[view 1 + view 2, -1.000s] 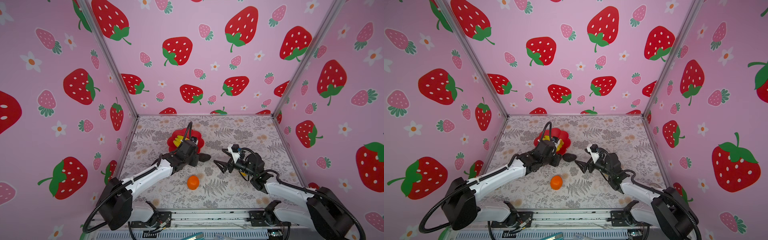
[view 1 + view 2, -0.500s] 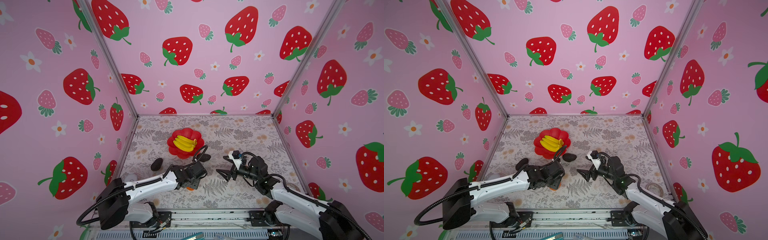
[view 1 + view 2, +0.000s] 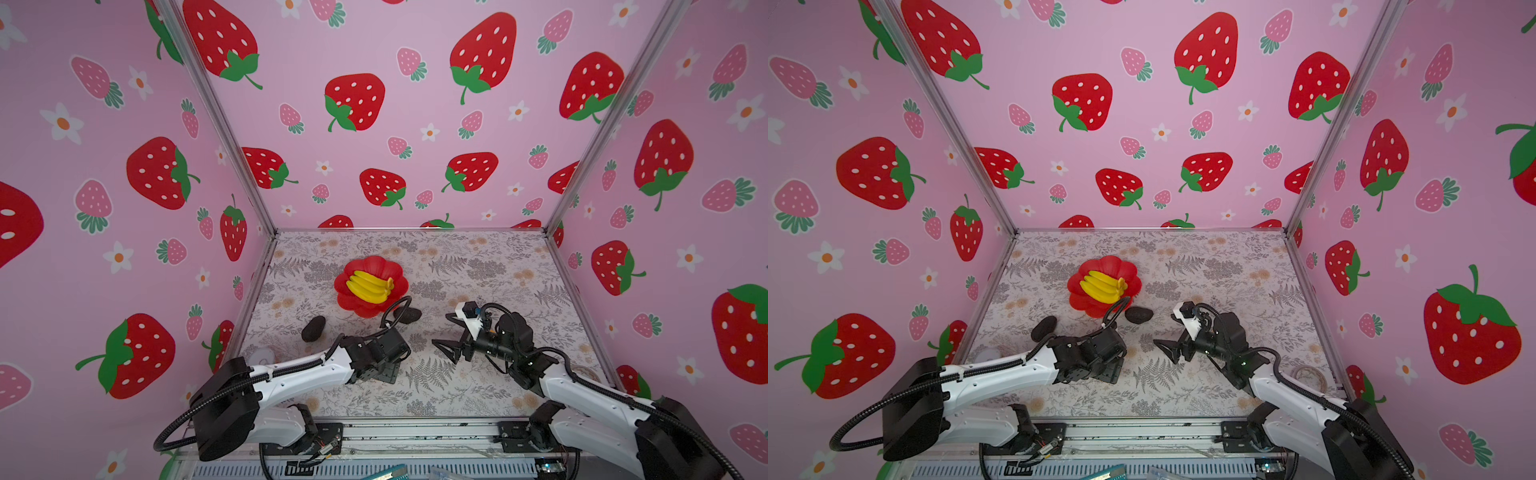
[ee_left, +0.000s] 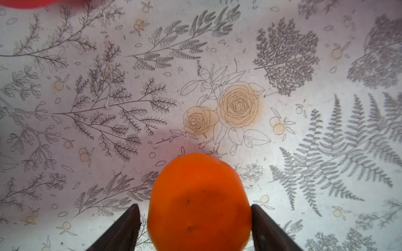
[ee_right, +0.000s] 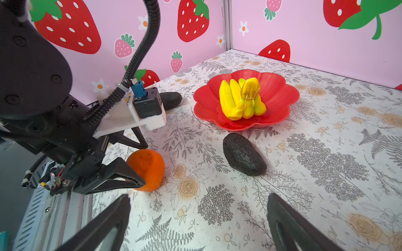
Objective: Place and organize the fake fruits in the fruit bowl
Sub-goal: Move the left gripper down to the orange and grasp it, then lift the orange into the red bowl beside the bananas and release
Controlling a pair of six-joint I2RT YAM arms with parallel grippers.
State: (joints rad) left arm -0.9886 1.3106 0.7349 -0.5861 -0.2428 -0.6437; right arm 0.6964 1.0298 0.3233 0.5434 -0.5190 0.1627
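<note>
Orange (image 4: 199,202) sits on tabletop (image 4: 304,65) near front edge, outside fruit bowl (image 5: 280,102). Left tool (image 4: 194,205) straddles it, jaws apart, gap on one side. Right tool (image 5: 199,195) spread wide, holding nothing.

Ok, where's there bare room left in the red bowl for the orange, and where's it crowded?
The bowl has bare red along its near rim, between the banana bunch and the avocado just outside, and on its far lobes. The bunch fills the middle. The orange rests between the left end effector's open jaws.
</note>
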